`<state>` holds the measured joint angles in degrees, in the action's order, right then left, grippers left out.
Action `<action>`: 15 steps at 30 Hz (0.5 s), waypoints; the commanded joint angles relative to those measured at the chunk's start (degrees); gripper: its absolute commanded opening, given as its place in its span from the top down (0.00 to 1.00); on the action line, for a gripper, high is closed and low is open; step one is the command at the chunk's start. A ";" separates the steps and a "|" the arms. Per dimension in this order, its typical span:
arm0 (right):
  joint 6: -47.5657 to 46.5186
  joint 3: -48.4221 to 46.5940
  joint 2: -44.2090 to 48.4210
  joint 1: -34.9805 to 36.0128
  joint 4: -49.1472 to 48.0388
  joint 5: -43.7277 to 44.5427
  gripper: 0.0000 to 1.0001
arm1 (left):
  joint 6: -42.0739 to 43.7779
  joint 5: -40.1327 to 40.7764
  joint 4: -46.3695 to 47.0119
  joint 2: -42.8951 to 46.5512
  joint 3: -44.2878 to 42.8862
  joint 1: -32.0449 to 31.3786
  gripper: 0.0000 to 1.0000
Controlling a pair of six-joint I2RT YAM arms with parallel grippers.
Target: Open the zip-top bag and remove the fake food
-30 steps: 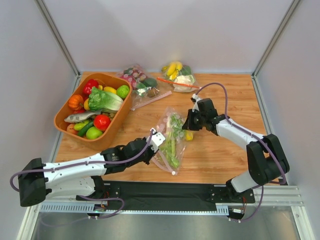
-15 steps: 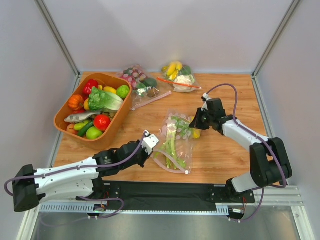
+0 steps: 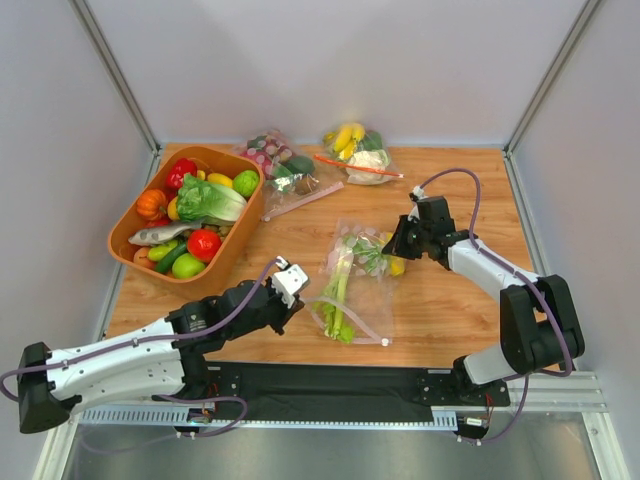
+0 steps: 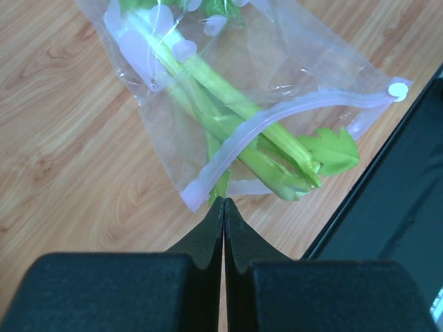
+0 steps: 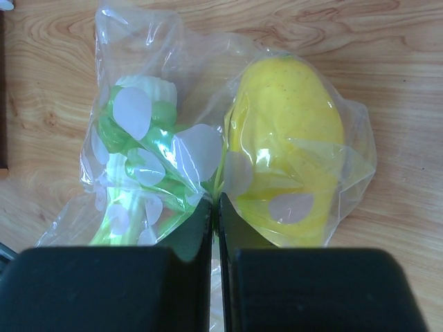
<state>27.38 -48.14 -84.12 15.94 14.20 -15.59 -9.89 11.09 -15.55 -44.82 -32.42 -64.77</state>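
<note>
The zip-top bag (image 3: 355,285) was clear plastic scattered with pale pink dots, and its zip strip (image 4: 277,128) ran a soft lilac-pink. Inside, the stalk (image 4: 228,111) showed pale green, turning whitish at its base, and the lemon (image 5: 287,138) was a bright, faintly speckled yellow. The left gripper (image 4: 223,207) and right gripper (image 5: 214,204) were plain black. The table (image 3: 450,300) had a warm honey-brown wood grain with a black mat (image 3: 330,380) along its near edge. The basket (image 3: 125,225) was orange-brown, holding ruffled green lettuce (image 3: 208,198) and a glossy red tomato (image 3: 203,243).
</note>
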 commanded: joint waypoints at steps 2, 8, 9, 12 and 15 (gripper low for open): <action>2.06 -0.29 0.71 -0.56 -2.15 1.27 1.00 | -2.15 -5.28 2.01 -1.23 -1.85 -0.26 1.00; 3.03 -0.38 0.71 0.05 -2.95 0.65 1.00 | -5.40 -9.68 11.76 -10.37 -3.26 -2.81 0.98; 3.21 -0.29 0.80 0.49 -2.95 0.74 1.00 | -5.58 -10.56 13.60 -11.51 -3.95 -2.90 0.98; 4.35 0.06 1.15 1.28 -3.30 0.65 1.00 | -5.93 -10.83 15.28 -16.34 -5.62 -3.17 0.93; 5.40 0.24 1.59 2.77 -3.82 1.18 1.00 | -6.37 -12.15 15.20 -21.44 -7.38 -3.17 0.84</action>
<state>30.52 -47.90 -84.14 17.32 13.76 -15.35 -14.52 1.26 -5.04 -63.55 -36.18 -67.55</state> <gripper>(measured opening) 0.014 0.143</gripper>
